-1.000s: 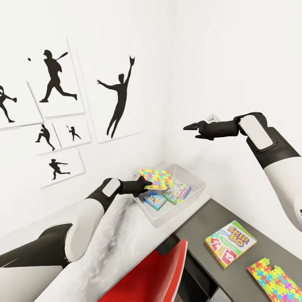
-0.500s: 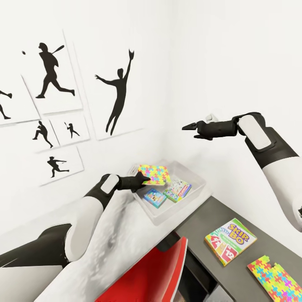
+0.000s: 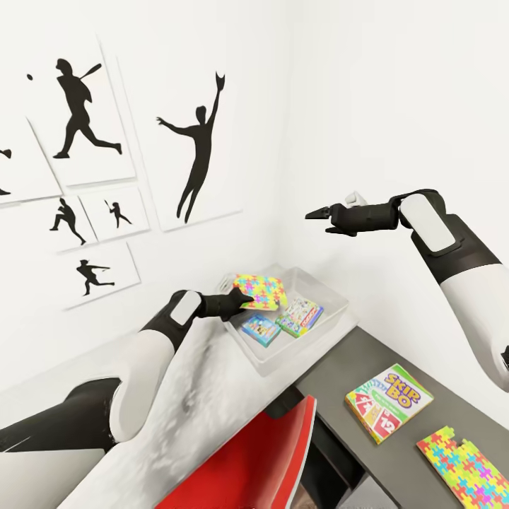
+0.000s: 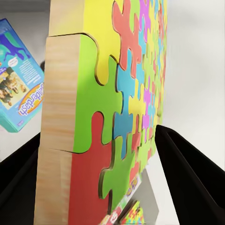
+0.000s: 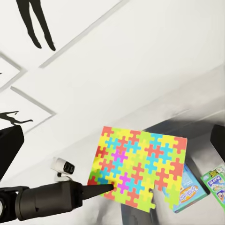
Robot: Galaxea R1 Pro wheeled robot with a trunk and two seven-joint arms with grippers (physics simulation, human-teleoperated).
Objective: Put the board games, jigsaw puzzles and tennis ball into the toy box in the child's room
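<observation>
The puzzle (image 3: 260, 292) is clamped by one edge in my left tool (image 3: 240, 302), which is closed on it, one finger on each face. It hangs over the far-left part of the toy box (image 3: 332, 304), tilted, its far side extending out from the tool over the tray. Two board games, blue (image 3: 259, 329) and green-white (image 3: 300, 316), already lie inside the box, just nearer than and below the puzzle.

The relation that governs the release: the puzzle sits above the tray, not yet on it, with its held edge toward the box's left rim. I judge that it should be advanced slightly further over the tray before the tool is opened.

My right tool (image 3: 316, 214) is raised well above the box, toward the wall, and holds nothing. Its fingers stand wide apart.

Still outside the box, on the dark section of the table (image 3: 339, 385): the Skip-Bo game (image 3: 388, 412), and a second puzzle (image 3: 468, 466) toward the near right edge. The right arm is nearer to both.

The left wrist view shows the wooden edge of the puzzle (image 4: 117, 117) and its thickness. The right wrist view shows the full face of the puzzle (image 5: 138, 168), the left tool (image 5: 101, 190) and the games beneath.
</observation>
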